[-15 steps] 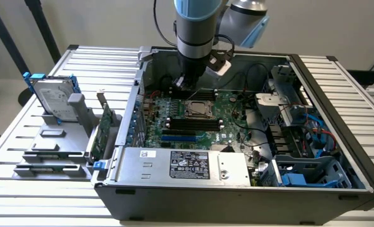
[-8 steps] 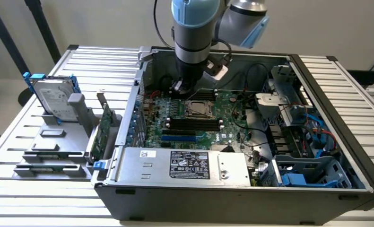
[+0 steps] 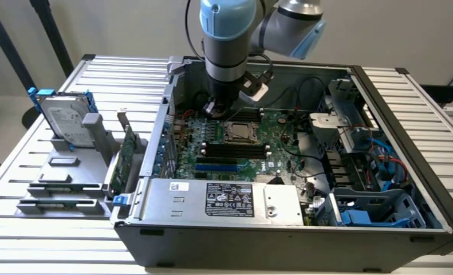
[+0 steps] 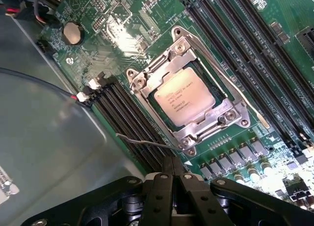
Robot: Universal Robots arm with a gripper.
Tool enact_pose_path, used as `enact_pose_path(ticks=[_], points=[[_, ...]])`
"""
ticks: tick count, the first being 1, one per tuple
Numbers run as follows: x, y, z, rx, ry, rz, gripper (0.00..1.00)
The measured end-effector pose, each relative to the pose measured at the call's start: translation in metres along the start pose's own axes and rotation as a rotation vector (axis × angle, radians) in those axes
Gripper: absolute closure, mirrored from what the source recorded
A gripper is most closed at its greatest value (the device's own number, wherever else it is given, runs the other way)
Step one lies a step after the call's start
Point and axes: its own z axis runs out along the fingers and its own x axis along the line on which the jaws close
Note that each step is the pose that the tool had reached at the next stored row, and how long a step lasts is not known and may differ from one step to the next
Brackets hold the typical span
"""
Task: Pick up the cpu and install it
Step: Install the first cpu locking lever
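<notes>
The cpu [image 4: 184, 102], a small square chip with a dull silver top, lies flat in the motherboard socket [image 4: 223, 113], and the metal socket frame is folded down around its edges. In the exterior view the cpu [image 3: 240, 131] sits mid-board inside the open computer case. My gripper [image 4: 171, 163] is shut with its black fingers pressed together and nothing between them. Its tip hovers just off one corner of the socket, beside a thin wire lever [image 4: 142, 142]. In the exterior view the gripper [image 3: 214, 110] hangs over the board just to the left of the cpu.
Dark memory slots [image 4: 122, 113] flank the socket on both sides. The case wall [image 3: 167, 109] stands close on the exterior view's left, and the power supply [image 3: 219, 200] lies at the front. A hard drive with blue clips [image 3: 64, 117] stands in a grey rack outside the case.
</notes>
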Motion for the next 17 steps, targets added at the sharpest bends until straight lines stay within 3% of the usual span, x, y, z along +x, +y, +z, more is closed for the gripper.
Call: enact_pose_path(ticks=[3,5,17], points=[[0.0017,-0.0016,0.0039,-0.0109,-0.0133,-0.001,0.89],[0.0024,-0.0023,0.0055,-0.0154,-0.0186,-0.001,0.89],[0.0057,0.0023,0.0085,-0.0167,-0.0203,-0.001,0.89]])
